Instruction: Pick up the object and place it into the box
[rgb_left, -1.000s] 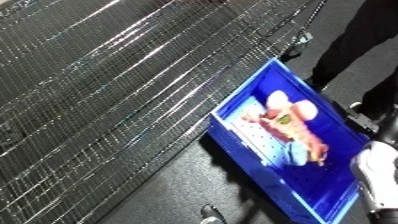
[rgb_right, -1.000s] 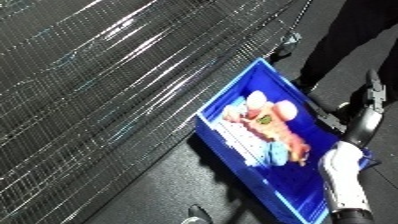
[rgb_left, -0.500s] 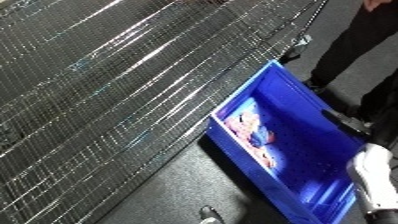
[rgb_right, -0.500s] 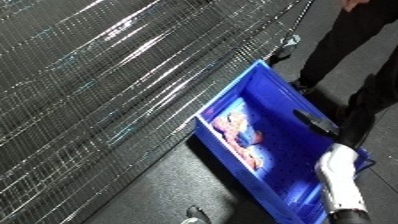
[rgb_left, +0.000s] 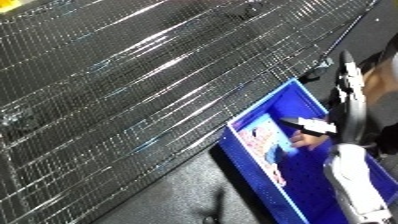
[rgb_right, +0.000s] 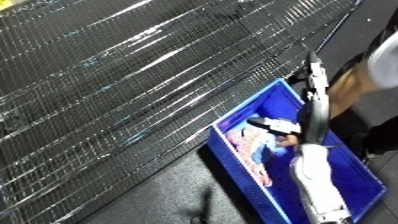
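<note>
A blue bin (rgb_left: 266, 172) stands on the dark floor at the lower right, beside a wire mesh surface. A pink and white soft object (rgb_left: 263, 142) lies inside it against the left wall, next to a pale blue item (rgb_right: 269, 145). My right forearm (rgb_right: 313, 185) comes in from the lower edge over the bin. My right hand (rgb_left: 308, 125) is dark with a white patch and hangs above the bin's middle, just right of the pink object. Blur hides how the hand is set. My left hand is out of both views.
The wire mesh surface (rgb_left: 133, 85) fills the left and top. A slim dark and white part (rgb_left: 348, 87) rises from the wrist area nearly straight up. A person (rgb_right: 378, 70) stands at the bin's far right side. Dark floor (rgb_left: 178, 200) lies below the mesh.
The camera has swung, so the bin sits lower in the picture. My right forearm has reached farther up over the bin, and the hand now shows above its middle.
</note>
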